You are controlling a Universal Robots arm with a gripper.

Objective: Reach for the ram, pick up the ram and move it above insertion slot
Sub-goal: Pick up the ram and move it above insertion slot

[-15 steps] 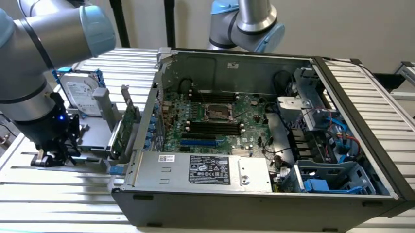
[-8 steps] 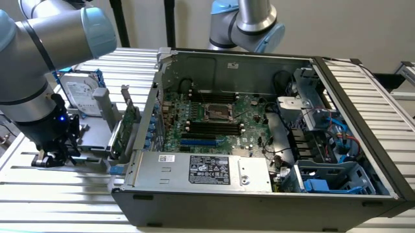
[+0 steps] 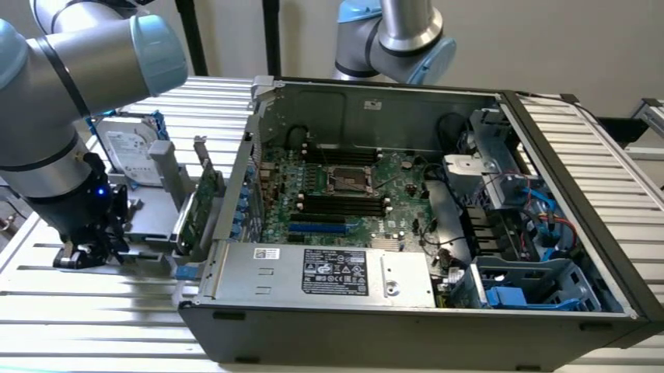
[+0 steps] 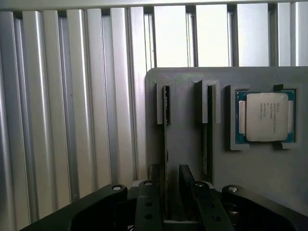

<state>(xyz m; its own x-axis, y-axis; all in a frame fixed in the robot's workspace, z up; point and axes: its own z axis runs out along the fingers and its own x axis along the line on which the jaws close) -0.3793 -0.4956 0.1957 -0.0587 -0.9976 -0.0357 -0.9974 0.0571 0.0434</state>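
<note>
Straddling the ram [image 4: 166, 120], the hand [image 4: 169, 169] sits low over a gray holder plate [image 4: 260, 173] that lies on the slatted metal worktop [image 4: 72, 120]. Its two dark fingers [image 4: 186, 180] stand apart, one on each side of the thin stick, and a strip of bare gray plate shows between the stick and the finger farther from the slats, so the hand is spread and has not clamped on anything. On the other side the finger is just beside the stick; whether it touches cannot be told. The ram stands on edge in a narrow slot of the plate, seen edge-on and running straight ahead of the hand from between the fingers. Just beside it, on the side away from the slats, a second dark stick [image 4: 208, 130] stands in a parallel slot, outside the fingers. Beyond that, a processor chip [image 4: 266, 117] with a silver lid lies flat in its own recess of the plate, apart from the hand. In the exterior view the arm [image 3: 52, 116] reaches down to the plate with the hand at its lower end. Near the hand stand a silver hard drive [image 3: 133, 148] and an upright green expansion card [image 3: 207, 198]. Past the card lies the open computer case [image 3: 363, 342], whose black memory slots [image 3: 337, 203] are well apart from the hand.
</note>
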